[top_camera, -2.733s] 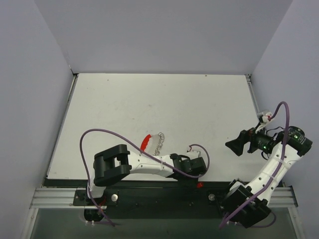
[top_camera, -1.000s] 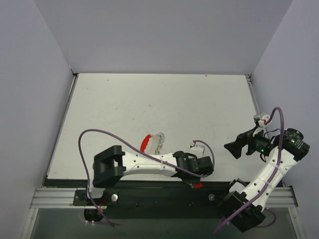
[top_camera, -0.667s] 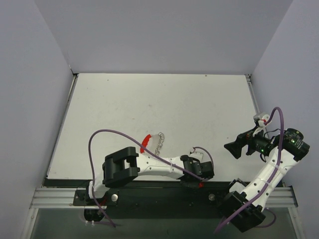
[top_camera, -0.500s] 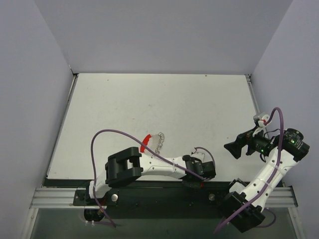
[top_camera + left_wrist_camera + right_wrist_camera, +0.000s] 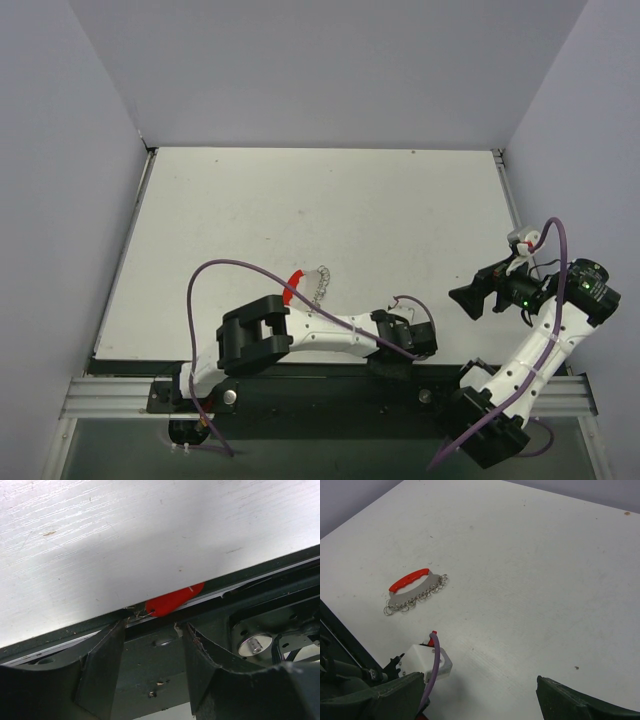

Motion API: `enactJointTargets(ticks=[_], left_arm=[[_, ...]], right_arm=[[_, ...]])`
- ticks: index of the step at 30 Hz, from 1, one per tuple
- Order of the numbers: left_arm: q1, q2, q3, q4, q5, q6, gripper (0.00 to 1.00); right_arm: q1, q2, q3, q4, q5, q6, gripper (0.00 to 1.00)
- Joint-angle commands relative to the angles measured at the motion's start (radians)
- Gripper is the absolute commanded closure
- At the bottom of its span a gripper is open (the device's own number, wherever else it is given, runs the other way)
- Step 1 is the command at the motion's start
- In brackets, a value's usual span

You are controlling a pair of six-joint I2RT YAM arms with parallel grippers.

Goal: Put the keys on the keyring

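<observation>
Your left gripper (image 5: 154, 630) is at the near edge of the worktop (image 5: 330, 200), a little right of the middle. The left arm (image 5: 320, 328) lies low along that edge. In the left wrist view the two black fingers (image 5: 102, 665) stand apart, with nothing between them. Just in front of them a small red piece (image 5: 172, 601) sits in the seam between the worktop's near edge and the black rail (image 5: 270, 587). A thin wire loop shows at its left end (what this piece is, I cannot tell). The fingers do not touch it.

A grey metal plate with a row of small silver rings lies flat on the worktop, near the near edge and left of the middle, apart from both grippers. Its handle (image 5: 292, 285) is the red curved band on its left side. In the right wrist view you see it as an arc along one side of the grey plate, and the small silver rings make a row along the other side.

Your right gripper (image 5: 480, 680) is raised at the right edge of the worktop and points to the left. Its fingers are spread wide and hold nothing. In its own view a white box (image 5: 422, 661) with a purple cable (image 5: 434, 672) shows near the worktop's near edge.
</observation>
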Motion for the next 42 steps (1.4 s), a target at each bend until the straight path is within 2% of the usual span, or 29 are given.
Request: enactJointTargets(ticks=[1, 5, 8, 11, 19, 32, 36, 37, 40, 42], left_arm=[[0.013, 0.055, -0.003, -0.102, -0.035, -0.043, 0.42], [0.015, 0.003, -0.044, -0.104, -0.100, -0.124, 0.44], [0.018, -0.064, -0.147, 0.020, -0.101, -0.179, 0.44], [0.016, -0.089, -0.182, 0.056, -0.126, -0.233, 0.45], [0.007, -0.026, -0.092, -0.012, -0.193, -0.273, 0.46], [0.006, 0.066, 0.007, -0.021, -0.123, -0.248, 0.48], [0.015, 0.092, 0.011, -0.005, -0.080, -0.242, 0.65], [0.019, 0.094, 0.008, -0.001, -0.066, -0.247, 0.81], [0.030, 0.069, -0.062, 0.070, -0.032, -0.262, 1.00], [0.033, 0.054, -0.115, 0.116, -0.029, -0.271, 1.00]], right_arm=[[0.003, -0.006, -0.002, -0.195, -0.061, -0.048, 0.00], [0.004, -0.012, -0.003, -0.196, -0.061, -0.050, 0.00], [0.003, -0.013, -0.003, -0.196, -0.063, -0.051, 0.00], [0.003, -0.023, -0.006, -0.195, -0.061, -0.053, 0.00], [-0.002, -0.063, -0.006, -0.196, -0.061, -0.048, 0.00], [-0.004, -0.067, 0.013, -0.193, -0.069, -0.022, 0.00], [-0.002, -0.044, 0.021, -0.196, -0.071, -0.013, 0.00], [0.000, -0.040, 0.021, -0.195, -0.069, -0.014, 0.00], [0.003, -0.030, 0.024, -0.195, -0.071, -0.010, 0.00], [0.004, -0.032, 0.027, -0.195, -0.069, -0.011, 0.00]])
